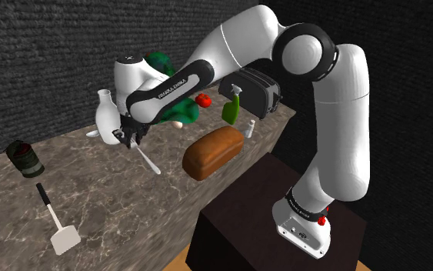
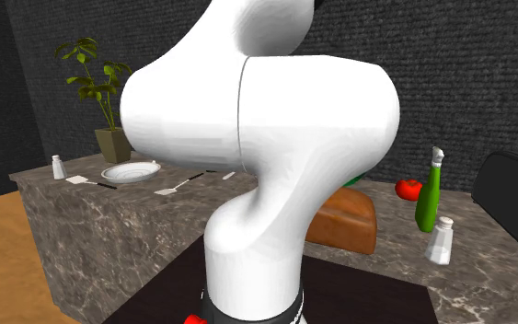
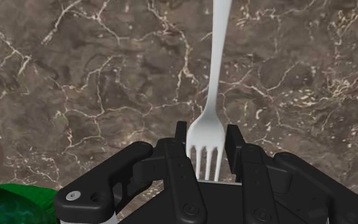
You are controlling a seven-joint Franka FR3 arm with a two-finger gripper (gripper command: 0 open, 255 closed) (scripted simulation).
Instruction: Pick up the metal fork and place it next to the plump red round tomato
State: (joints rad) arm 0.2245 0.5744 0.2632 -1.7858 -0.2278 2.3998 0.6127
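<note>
A pale metal fork sits with its tined head between my black fingertips, and my gripper is shut on it. In the shoulder view the gripper hangs over the marble counter and the fork slants from it down toward the surface. I cannot tell whether the handle's tip touches the counter. The red tomato lies further back, beyond the arm, near a green bottle. It also appears in the second exterior view as the tomato, beside that bottle.
A brown bread loaf lies by the counter's edge near the stand. A black toaster and a small shaker stand at the back. A spatula, a dark can and a white vase occupy the shoulder view's left.
</note>
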